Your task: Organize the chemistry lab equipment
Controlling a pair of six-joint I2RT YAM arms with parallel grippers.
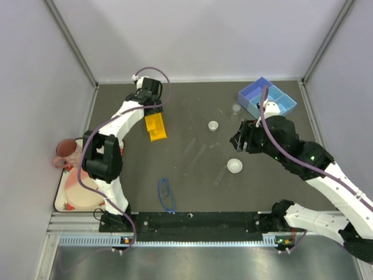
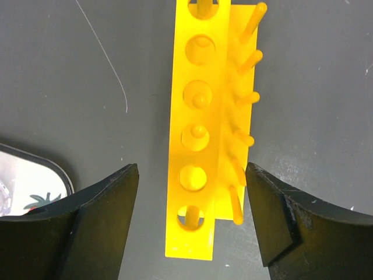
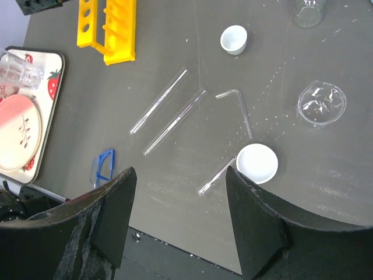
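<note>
The left gripper (image 2: 191, 174) hung spread wide and empty, its jaws flanking the near end of the rack (image 2: 201, 134) without touching it. The rack was bright yellow, with a row of round holes beside a row of pegs, and sat on the dark table (image 1: 192, 105). Further right lay clear tubes (image 3: 158, 100) and a white dish (image 3: 257, 163). The right gripper (image 3: 179, 175) gaped empty above them.

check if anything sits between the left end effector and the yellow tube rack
Nothing visible does. In the left wrist view the open left end effector frames the yellow tube rack, with dark table on either side and a corner of the tray at the left.
</note>
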